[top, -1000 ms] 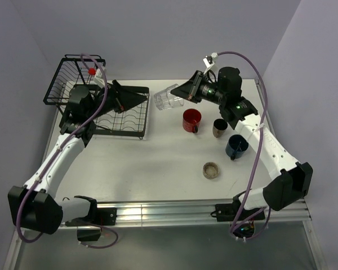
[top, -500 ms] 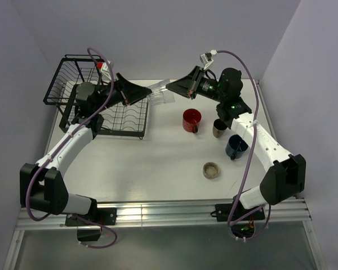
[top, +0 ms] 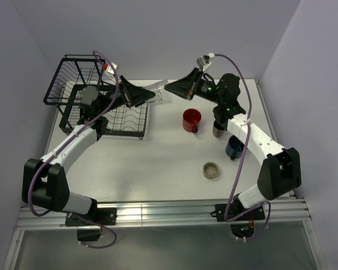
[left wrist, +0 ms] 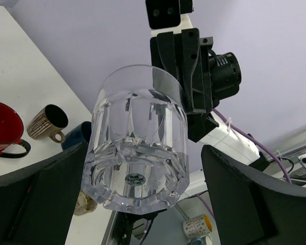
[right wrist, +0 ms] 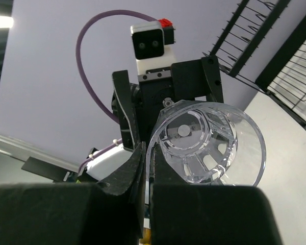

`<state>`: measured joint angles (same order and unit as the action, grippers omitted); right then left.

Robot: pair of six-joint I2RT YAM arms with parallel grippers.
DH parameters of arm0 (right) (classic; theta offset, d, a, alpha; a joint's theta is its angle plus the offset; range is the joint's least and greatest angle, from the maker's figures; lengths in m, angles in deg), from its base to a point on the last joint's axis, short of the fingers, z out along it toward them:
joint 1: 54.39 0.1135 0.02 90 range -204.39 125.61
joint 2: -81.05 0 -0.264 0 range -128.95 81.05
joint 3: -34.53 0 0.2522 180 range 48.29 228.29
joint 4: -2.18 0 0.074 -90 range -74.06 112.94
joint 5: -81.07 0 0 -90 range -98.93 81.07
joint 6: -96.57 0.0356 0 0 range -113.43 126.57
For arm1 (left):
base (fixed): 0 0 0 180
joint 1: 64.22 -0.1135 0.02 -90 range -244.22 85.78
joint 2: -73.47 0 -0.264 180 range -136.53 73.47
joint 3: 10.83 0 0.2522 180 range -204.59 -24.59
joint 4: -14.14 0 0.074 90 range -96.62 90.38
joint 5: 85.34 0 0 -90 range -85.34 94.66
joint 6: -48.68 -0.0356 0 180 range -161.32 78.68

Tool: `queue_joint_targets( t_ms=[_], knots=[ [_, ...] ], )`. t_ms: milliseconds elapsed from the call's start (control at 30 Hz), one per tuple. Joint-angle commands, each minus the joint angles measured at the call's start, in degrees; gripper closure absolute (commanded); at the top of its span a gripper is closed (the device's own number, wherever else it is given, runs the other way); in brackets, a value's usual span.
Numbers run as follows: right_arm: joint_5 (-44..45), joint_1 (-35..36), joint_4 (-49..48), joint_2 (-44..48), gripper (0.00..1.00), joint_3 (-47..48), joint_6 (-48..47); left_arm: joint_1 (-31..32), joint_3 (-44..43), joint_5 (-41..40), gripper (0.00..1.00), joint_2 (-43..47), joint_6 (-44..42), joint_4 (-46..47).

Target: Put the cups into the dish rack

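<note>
By rack [top: 127, 121] edge, arms raised tip-to-tip, R fingers [right wrist: 123, 178] pinching clear glass [top: 159, 97] rim, L fingers [left wrist: 255, 199] wide round base.

This looks like a robot lab, not a home. A bare white table [top: 158, 163] fills the middle. Plain pale walls [top: 158, 34] stand around it. At the bottom, a left arm [top: 73, 143] and a right arm [top: 259, 140] are fixed by a metal rail [top: 158, 212].

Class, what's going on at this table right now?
A mid-air handover, it seems. The right gripper, jaws shut on the rim, holds the clear glass. The left gripper, jaws open, flanks the glass's base. The red mug, tan cup, dark blue mug and beige cup sit on the table; none shows in the dish rack.
</note>
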<state>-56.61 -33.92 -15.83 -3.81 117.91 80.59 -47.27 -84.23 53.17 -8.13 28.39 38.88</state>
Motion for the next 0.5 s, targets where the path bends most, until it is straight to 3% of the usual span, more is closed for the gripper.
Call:
queue_joint_targets(
  t_ms=[0,333,467],
  knots=[
    [-0.6,-0.6,-8.5,0.2,1.0,-0.5,2.4,0.7,0.4,1.6,0.02,0.6,0.8,4.7],
    [-0.2,-0.9,-10.9,-0.5,1.0,-1.8,2.7,1.2,1.2,1.7,0.17,1.4,1.2,4.6],
    [-0.3,-0.9,-10.2,-0.3,1.0,-2.1,1.9,1.3,0.0,1.9,0.33,0.7,1.4,4.7]
  ],
)
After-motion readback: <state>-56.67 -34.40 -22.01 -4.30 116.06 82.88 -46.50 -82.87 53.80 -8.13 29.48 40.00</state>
